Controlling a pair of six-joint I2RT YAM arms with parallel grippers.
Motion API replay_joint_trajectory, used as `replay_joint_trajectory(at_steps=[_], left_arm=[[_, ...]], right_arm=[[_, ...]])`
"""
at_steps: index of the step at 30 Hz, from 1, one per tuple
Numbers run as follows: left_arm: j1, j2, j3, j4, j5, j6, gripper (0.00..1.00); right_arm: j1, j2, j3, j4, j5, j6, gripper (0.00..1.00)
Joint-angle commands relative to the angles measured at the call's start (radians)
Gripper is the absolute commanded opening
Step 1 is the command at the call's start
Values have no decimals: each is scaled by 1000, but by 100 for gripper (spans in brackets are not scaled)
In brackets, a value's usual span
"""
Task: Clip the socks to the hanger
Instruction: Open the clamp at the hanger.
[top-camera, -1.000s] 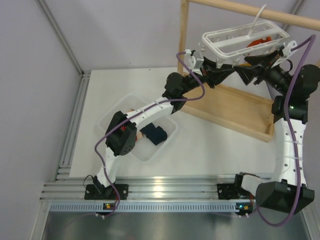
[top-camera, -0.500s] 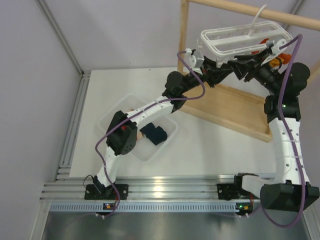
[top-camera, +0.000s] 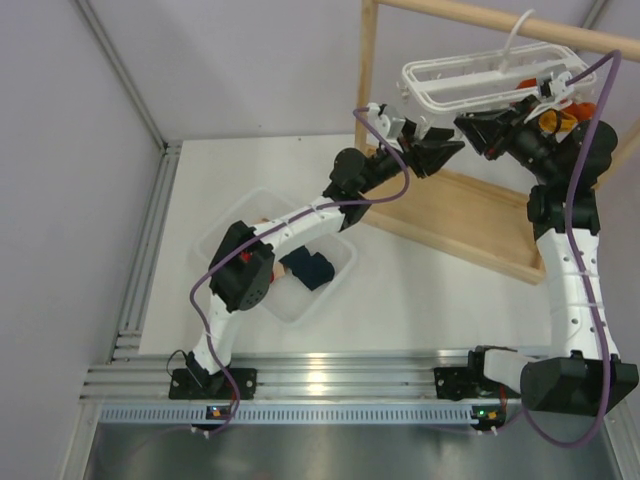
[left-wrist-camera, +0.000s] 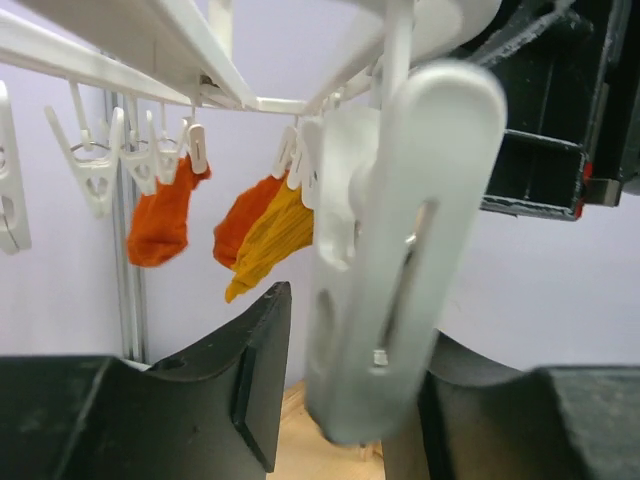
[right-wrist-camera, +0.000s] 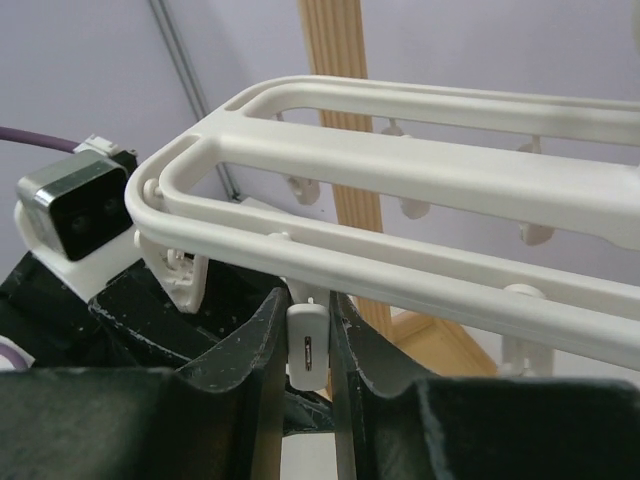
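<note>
Navy fabric comes first: the navy sock (top-camera: 308, 268) lies in a clear tub (top-camera: 215, 232) on the white worktop (top-camera: 420, 290), well below and to the left of the hanger (top-camera: 425, 85). The left arm stretches over the tub and up towards the hanger's left end. The wooden rack (top-camera: 368, 80) frames the hanger, with its upright post just left of the hanger and its top bar carrying the hanger's hook. Under the hanger's left end, the left tool (left-wrist-camera: 355, 325) has its 2 fingers spread around a white clip (left-wrist-camera: 400, 230) dangling from the frame. The clip stands between them with a thin gap showing at 1 finger, so it is not squeezed. Just right of that, below the hanger's near rail, the right tool (right-wrist-camera: 308, 305) has its 2 fingers pressed in on a small clip (right-wrist-camera: 308, 350), pinching it from both sides. Further right, 2 orange socks (left-wrist-camera: 160, 215) and 1 yellow sock (left-wrist-camera: 275, 250) hang from clips under the hanger's right part.
</note>
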Motion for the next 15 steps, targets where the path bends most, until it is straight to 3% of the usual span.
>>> replay_joint_trajectory(at_steps=[1,4,15], left_arm=[[8,-71,7,44,-41,-100,45],[21,-69,18,30,-50,-197,54],[30,-58,32,102,79,-375,48]], right_arm=[[-8,1,48,83,-66,77,1],[-11,1,48,82,-89,91,1],[-31,17,34,150,-157,133,0]])
